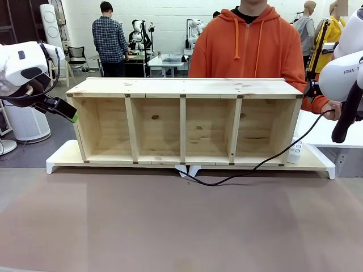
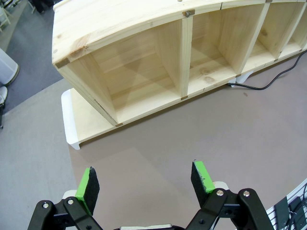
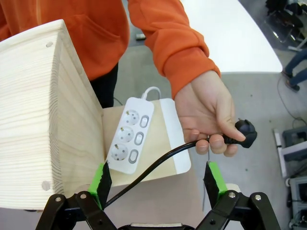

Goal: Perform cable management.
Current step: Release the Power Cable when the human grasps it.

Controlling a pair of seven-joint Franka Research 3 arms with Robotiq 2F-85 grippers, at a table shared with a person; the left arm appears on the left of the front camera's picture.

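Note:
The black cable (image 1: 266,160) comes out from under the middle of the wooden shelf (image 1: 184,88), crosses the table and rises to the right. A person's hand (image 3: 211,108) pinches the cable just behind its black plug (image 3: 242,132). My right gripper (image 3: 158,179) hovers open over that spot. The cable (image 3: 158,165) runs across the gap between its green pads (image 3: 214,177) without touching them. My left gripper (image 2: 144,181) is open and holds nothing, up in the air off the shelf's left end (image 2: 81,76). It also appears at the left (image 1: 71,116).
A white power strip (image 3: 127,134) lies on the pale wooden base board (image 3: 175,143) at the shelf's right end. The person in an orange hoodie (image 1: 247,42) stands behind the shelf. Brown tabletop (image 1: 181,226) stretches in front.

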